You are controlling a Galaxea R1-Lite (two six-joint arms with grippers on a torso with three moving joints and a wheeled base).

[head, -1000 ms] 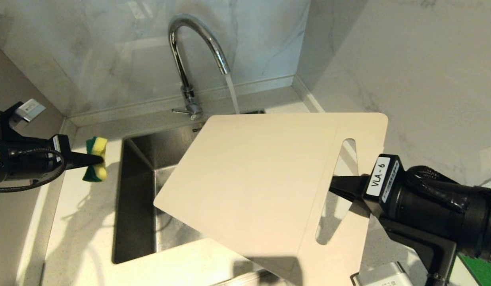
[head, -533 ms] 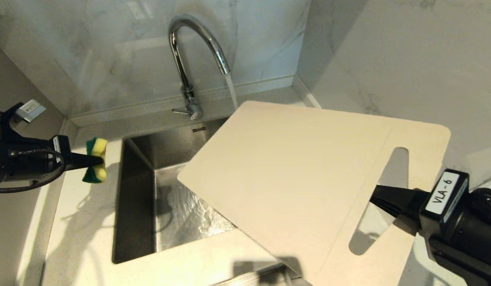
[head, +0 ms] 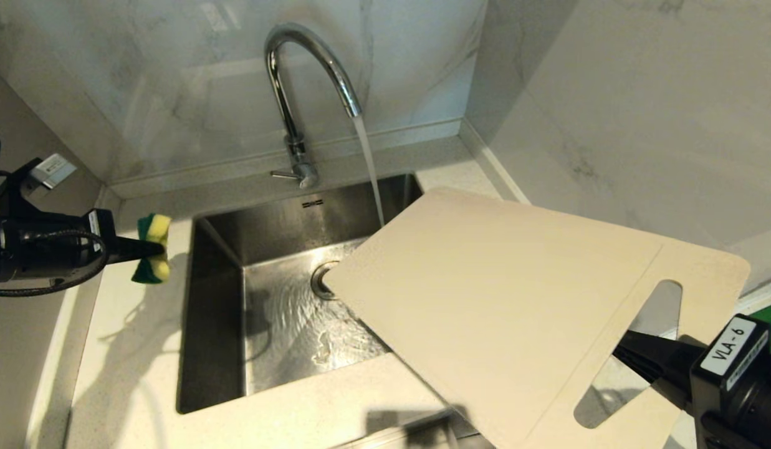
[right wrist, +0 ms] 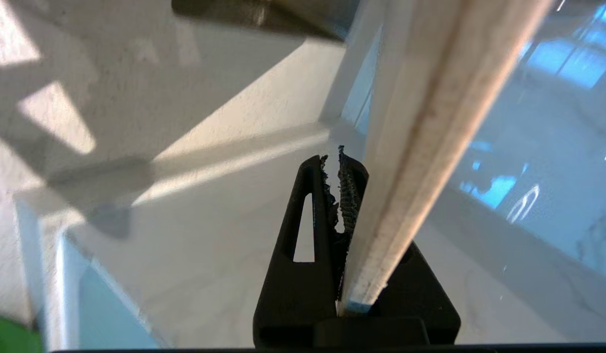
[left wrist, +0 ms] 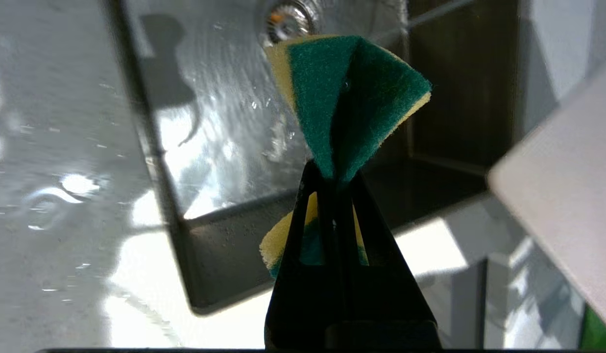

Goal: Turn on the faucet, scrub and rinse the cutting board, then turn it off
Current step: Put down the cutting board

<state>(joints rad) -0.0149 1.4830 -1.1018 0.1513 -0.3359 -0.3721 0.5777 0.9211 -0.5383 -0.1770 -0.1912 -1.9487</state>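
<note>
The counter [head: 129, 349] runs down the left of the head frame and wraps around the sink [head: 279, 324] at centre, where water from the faucet [head: 298, 81] at upper centre falls past the board's upper edge and onto the steel floor near the drain. The cutting board [head: 516, 299] fills the lower right of the frame, tilted, its long axis running from the rounded corner over the drain down to the slot handle at the lower right. My right end effector [head: 628, 355] comes in from the lower right corner and is clamped narrow on the board's edge beside that slot; the right wrist view shows the thin board pinched edge-on between the fingers. My left end effector [head: 149, 251] sits at middle left of the frame, over the counter just beside the sink's left rim, squeezed tight on the sponge [head: 151, 255], green side folded around yellow. The board lies well apart from the sponge, across about half the basin to the right, and the stream misses it. I judge the gap between sponge and board face is what the scrub depends on; the left arm must cross the sink, or the right must swing the board toward it.
</note>
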